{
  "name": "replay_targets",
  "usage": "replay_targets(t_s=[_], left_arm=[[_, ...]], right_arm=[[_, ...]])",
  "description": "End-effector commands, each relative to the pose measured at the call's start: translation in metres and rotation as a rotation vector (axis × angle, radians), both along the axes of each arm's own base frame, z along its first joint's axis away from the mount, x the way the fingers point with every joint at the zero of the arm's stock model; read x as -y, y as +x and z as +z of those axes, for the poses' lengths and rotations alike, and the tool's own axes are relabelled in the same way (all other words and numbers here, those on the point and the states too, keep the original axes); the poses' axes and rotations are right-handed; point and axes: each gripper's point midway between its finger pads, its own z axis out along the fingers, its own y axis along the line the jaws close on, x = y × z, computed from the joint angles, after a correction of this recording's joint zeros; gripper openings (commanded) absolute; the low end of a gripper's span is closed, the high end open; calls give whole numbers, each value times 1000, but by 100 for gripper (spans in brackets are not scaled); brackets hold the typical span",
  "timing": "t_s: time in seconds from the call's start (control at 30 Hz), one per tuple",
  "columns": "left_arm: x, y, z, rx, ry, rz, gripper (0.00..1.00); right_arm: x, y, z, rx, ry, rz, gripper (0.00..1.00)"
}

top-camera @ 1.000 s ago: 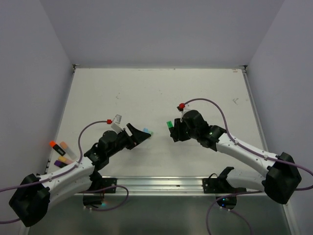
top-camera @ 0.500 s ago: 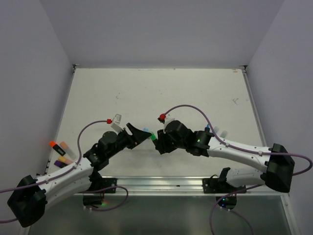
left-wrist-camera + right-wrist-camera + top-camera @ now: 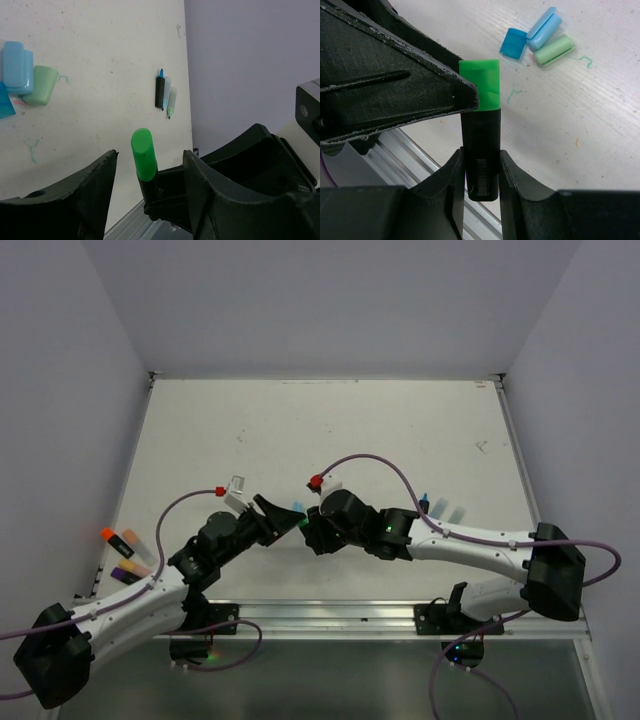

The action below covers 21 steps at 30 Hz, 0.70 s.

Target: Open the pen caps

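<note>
1. The right gripper (image 3: 481,167) is clamped on one black marker (image 3: 481,145), both fingers pressed against its barrel near the back end.
2. That marker carries one green cap (image 3: 482,85), fully seated and pointing away from the right gripper toward the left arm.
3. The left gripper (image 3: 150,160) is spread wide. The green cap stands in the gap between its two fingers. From the left wrist camera neither finger touches it, while from the right wrist camera one left finger (image 3: 420,85) lies just beside the cap's edge.
4. Both grippers meet above the near middle of the table (image 3: 300,420).
5. Three loose caps lie together on the table beyond the grippers: one blue cap (image 3: 512,42), one light blue cap (image 3: 543,25) and one mint cap (image 3: 554,50). The last two touch.
6. Three uncapped markers (image 3: 165,95) lie side by side farther right, well apart from those caps.
7. At the table's left edge sits a cluster of markers (image 3: 128,558), one with an orange cap (image 3: 106,534). Their exact number is unclear.
</note>
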Motion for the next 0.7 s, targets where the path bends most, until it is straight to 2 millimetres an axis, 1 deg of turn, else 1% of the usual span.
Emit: replay_targets(t_s=[0.0,0.07,0.13,0.33,0.4,0.57,0.67], left_arm=[[4,2,6,10,-17,1,58],[5,2,5,7,-17,-8,56],[5,2,3,5,-15,-8,49],[5,3,2,9,-15,-3,43],[5,4,3,13,-13,0,43],[6,4,2,14,-10,-5,37],[6,4,2,18,-8,-10,29]], right_arm=[[-15,5,4,19,49,-10,0],[-18,4,4,19,55,-5,0],[-18,4,2,16,49,-1,0],[-17,1,6,21,59,4,0],[-16,0,6,17,57,8,0],[-18,-3,5,13,63,14,0],[-20,-4,6,14,68,16,0]])
